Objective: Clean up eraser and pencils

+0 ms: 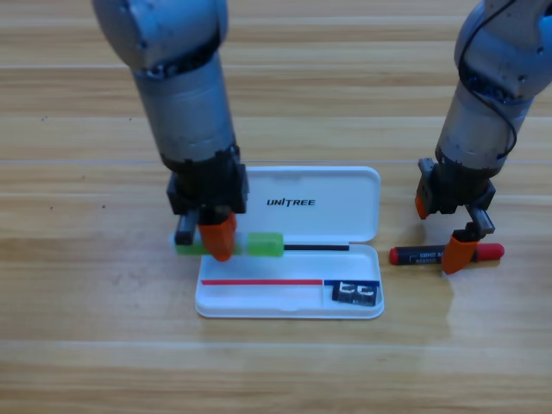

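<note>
left gripper (217, 235) clamped on green pencil (266, 244) at case (362, 198) hinge: lower level into tray. eraser (356, 293) already in corner compartment. right gripper (461, 246) astride black pencil (444, 254) on worktop (86, 328), grip unclear; close centred.

One fixed camera looks steeply down on the wooden table (78, 345), seemingly from fairly close.

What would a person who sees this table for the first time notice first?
Probably the open white case in the middle, with the eraser in its tray's right end. The left gripper is holding the green pencil above the case's hinge line. The right gripper is down on the black-and-red pencil, which lies on the table right of the case.
</note>
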Controlling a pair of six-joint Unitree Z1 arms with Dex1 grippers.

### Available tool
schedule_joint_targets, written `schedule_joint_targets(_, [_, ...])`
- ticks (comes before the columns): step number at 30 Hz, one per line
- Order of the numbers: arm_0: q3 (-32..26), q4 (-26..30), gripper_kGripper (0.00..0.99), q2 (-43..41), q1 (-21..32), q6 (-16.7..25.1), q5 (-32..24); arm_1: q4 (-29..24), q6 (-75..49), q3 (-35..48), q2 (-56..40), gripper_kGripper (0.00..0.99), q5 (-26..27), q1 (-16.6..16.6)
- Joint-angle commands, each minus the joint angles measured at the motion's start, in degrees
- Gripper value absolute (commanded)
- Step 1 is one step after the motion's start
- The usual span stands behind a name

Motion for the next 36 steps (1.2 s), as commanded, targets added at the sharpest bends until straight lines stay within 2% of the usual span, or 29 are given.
schedule_joint_targets(1, [-2.2,-0.4,0.0,6.0,-2.4,-0.5,-0.7,-1.3,-1.1,0.5,4.0,0.916,-0.8,-2.1])
schedule_joint_targets(5, [-3.8,-0.4,0.0,7.6,-3.0,-0.9,-0.9,-0.6,-2.3,1.4,4.3,0.813,-1.0,-2.1])
schedule_joint_targets(10, [-5.0,-0.4,0.0,9.0,-3.7,-1.3,-1.2,-0.3,-3.2,2.2,4.8,0.808,-0.6,-2.1])
schedule_joint_targets(13, [-5.4,-0.4,0.0,9.9,-3.8,-1.4,-1.5,-0.2,-3.4,2.3,5.0,0.612,-0.2,-2.1])
schedule_joint_targets(14, [-5.5,-0.4,0.0,10.0,-3.8,-1.5,-1.6,0.0,-3.6,2.3,5.0,0.517,-0.1,-2.1])
schedule_joint_targets(17, [-5.6,-0.3,0.0,10.5,-3.8,-1.5,-1.8,0.4,-4.0,2.4,5.0,0.147,0.1,-2.1])
schedule_joint_targets(18, [-5.6,-0.3,0.0,10.7,-3.8,-1.5,-1.9,0.4,-4.0,2.5,5.0,0.048,0.2,-2.1])
schedule_joint_targets(19, [-5.6,-0.3,0.0,10.8,-3.8,-1.5,-2.2,0.4,-4.0,2.6,5.0,0.0,0.3,-2.1])
schedule_joint_targets(27, [-5.3,-0.3,0.0,11.5,-3.8,-1.5,-3.1,1.5,-2.1,3.4,2.2,0.0,0.9,-2.1])
schedule_joint_targets(32, [-4.6,-0.3,0.0,11.7,-3.7,-1.5,-3.3,6.5,4.4,3.4,-4.5,0.0,0.9,-1.5])
schedule_joint_targets(36, [-4.2,-0.3,0.0,11.8,-3.5,-1.5,-3.2,6.7,7.7,5.2,-10.2,0.0,1.6,-1.0])
